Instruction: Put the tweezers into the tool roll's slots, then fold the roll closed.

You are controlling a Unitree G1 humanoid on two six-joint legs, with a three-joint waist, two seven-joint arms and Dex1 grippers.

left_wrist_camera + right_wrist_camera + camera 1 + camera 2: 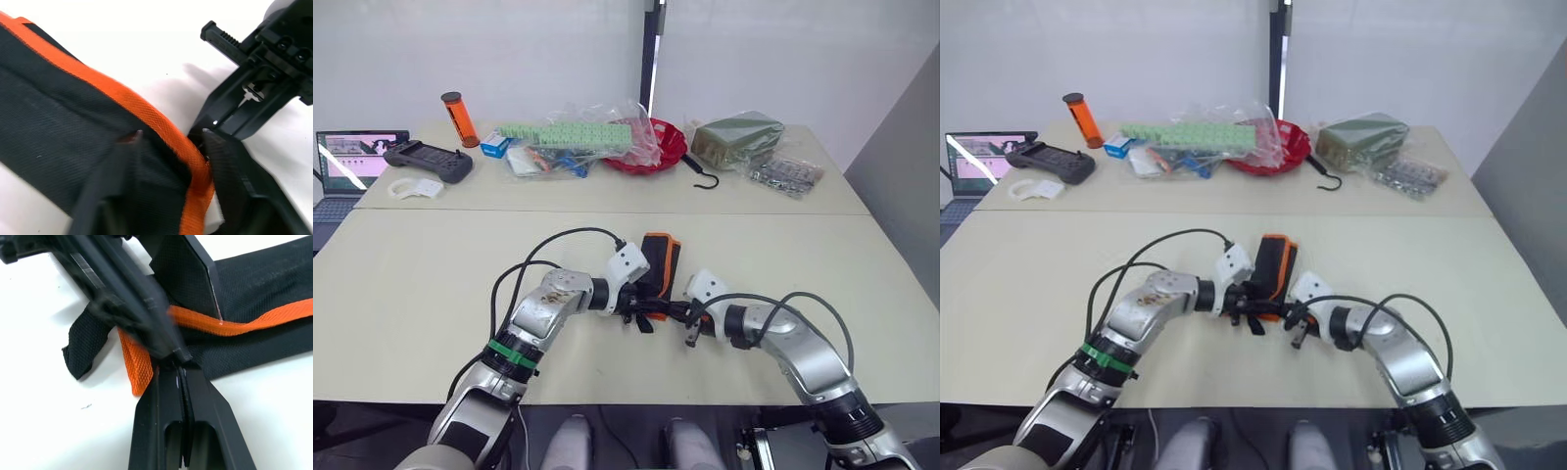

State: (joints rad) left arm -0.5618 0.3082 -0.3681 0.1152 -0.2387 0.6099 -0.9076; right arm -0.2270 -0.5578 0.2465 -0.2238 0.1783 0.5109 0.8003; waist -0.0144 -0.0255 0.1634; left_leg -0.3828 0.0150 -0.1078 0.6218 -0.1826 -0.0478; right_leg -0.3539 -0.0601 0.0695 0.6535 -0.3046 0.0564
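The tool roll (661,257) lies folded on the near table, black with orange trim. My left gripper (643,311) is half open at its near end; in the left wrist view its fingers (220,161) straddle the orange-trimmed edge (146,117). My right gripper (680,315) sits just right of it, almost touching. Its fingers (161,421) are pressed together beside a loose orange strip (134,367) and a short black strap (85,345). I cannot tell whether they pinch fabric. The tweezers and the slots are hidden.
On the far table are a red bowl (658,149), a black hook (706,178), a plastic bag of green boxes (570,137), an orange cylinder (460,118), a black controller (429,160), a laptop (352,162) and a green packet (736,138).
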